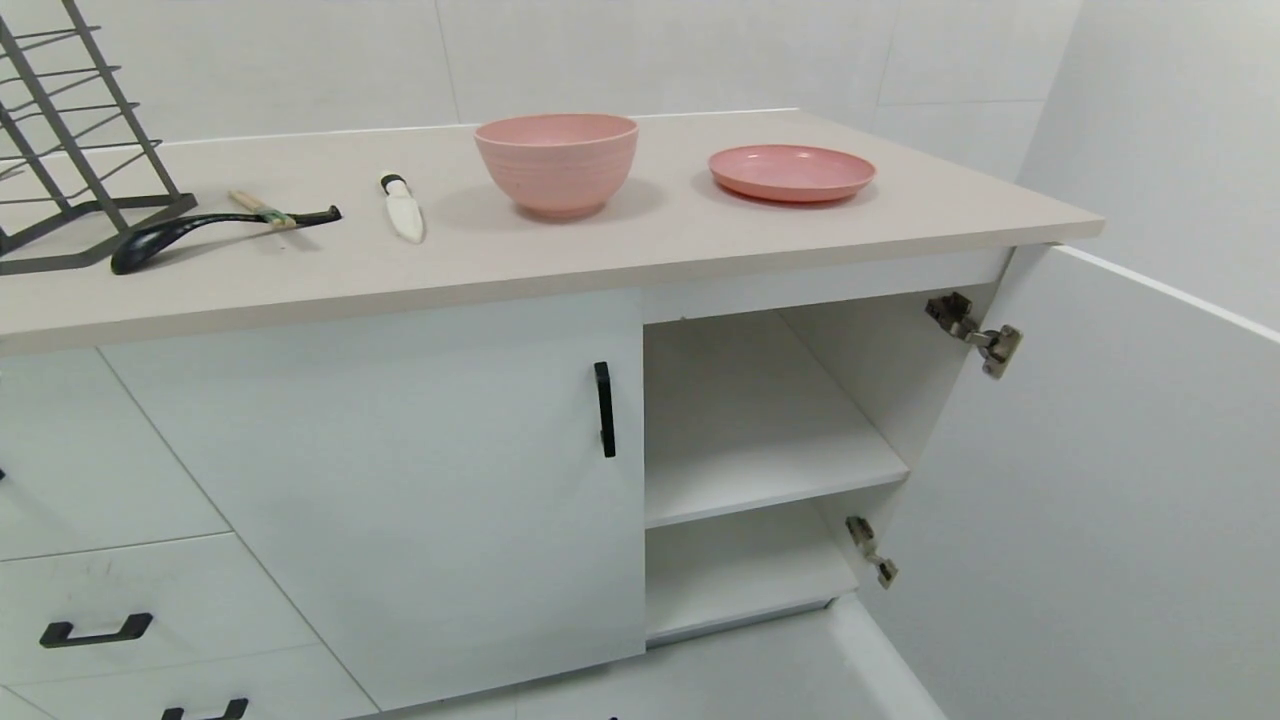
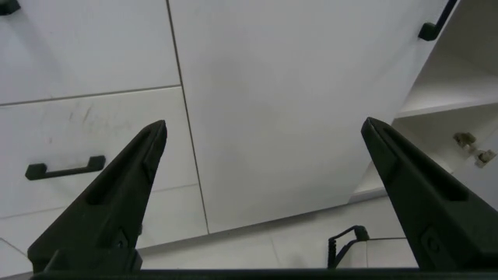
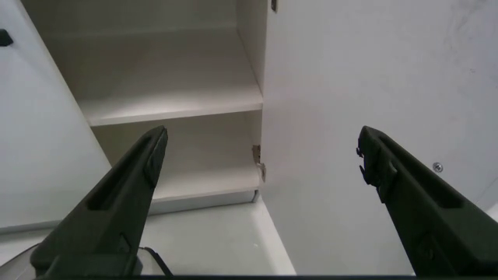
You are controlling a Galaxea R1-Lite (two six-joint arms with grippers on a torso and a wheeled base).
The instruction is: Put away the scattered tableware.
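Note:
On the beige countertop (image 1: 700,245) stand a pink bowl (image 1: 557,163) and, to its right, a pink plate (image 1: 792,172). Left of the bowl lie a small white knife with a black end (image 1: 403,208), a black ladle (image 1: 190,234) and a wooden-handled utensil (image 1: 262,210) crossing it. My left gripper (image 2: 264,132) is open, low down and facing the shut cabinet door (image 2: 296,101). My right gripper (image 3: 261,140) is open too, facing the open cabinet's shelves (image 3: 171,97) and holding nothing.
The cabinet's right door (image 1: 1110,480) stands swung open, showing two bare shelves (image 1: 760,470). The left door with a black handle (image 1: 604,408) is shut. Drawers (image 1: 95,630) sit at lower left. A dark wire rack (image 1: 70,150) stands at the counter's left end.

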